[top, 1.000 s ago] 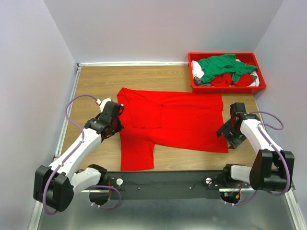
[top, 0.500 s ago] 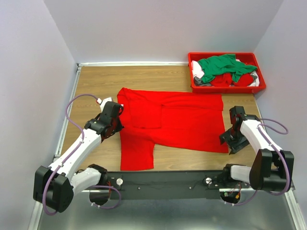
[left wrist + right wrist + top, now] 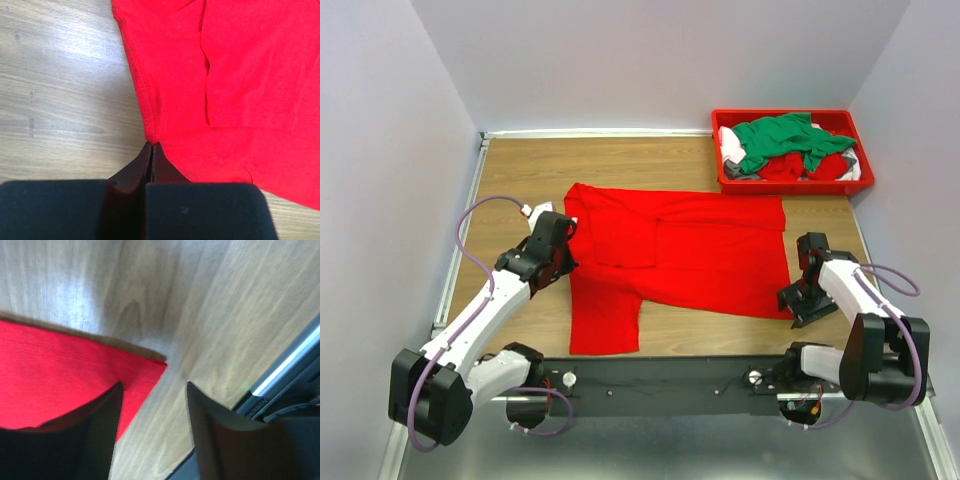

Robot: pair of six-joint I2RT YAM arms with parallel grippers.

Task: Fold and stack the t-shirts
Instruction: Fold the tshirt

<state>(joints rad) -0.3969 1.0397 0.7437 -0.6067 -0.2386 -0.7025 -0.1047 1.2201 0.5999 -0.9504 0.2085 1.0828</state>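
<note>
Plain red cloth t-shirt (image 3: pixel 700 255) is lying partly folded on the wooden tabletop (image 3: pixel 520 170). Left claw (image 3: pixel 151 146) is pinching tight on the shirt's left edge, at the notch where the cloth is puckering. Right claw (image 3: pixel 154 385) is standing partly wide, jaws straddling the shirt's near right corner, gripping nothing. Red plastic bin (image 3: pixel 785 185) is sitting just beyond the shirt's far right corner, holding a crumpled green shirt (image 3: pixel 785 135) among others.

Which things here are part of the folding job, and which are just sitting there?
Part of the job:
- red t-shirt, partly folded
- heap of shirts, green, red and white, piled up

Just there:
- red bin, holding the heap
- table
</note>
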